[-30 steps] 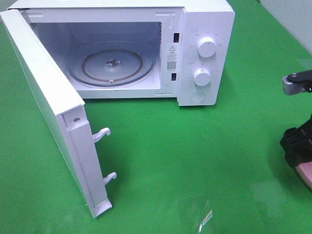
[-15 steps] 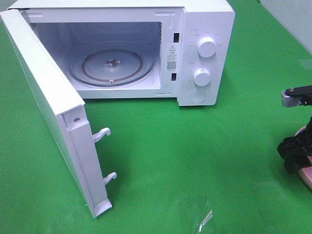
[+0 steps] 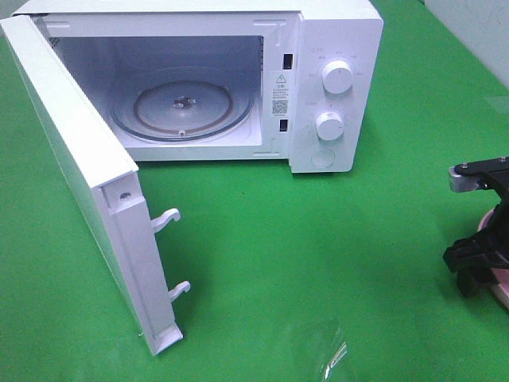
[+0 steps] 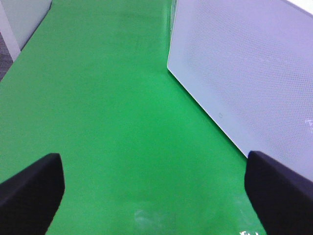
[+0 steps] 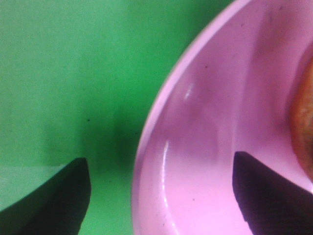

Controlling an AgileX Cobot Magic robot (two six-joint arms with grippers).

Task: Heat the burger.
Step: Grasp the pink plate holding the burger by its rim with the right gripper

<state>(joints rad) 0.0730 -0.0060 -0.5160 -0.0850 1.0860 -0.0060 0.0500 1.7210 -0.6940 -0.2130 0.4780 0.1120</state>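
Right gripper wide open, holding nothing — one finger over pink plate, other over green cloth. Burger on plate. Left gripper wide open, empty — beside microwave door.

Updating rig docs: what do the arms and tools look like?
The left tool and right tool both have matte black, blunt-ended fingers. In the high view the right arm is black with a silver-grey metal bracket. No cables or markings visible.
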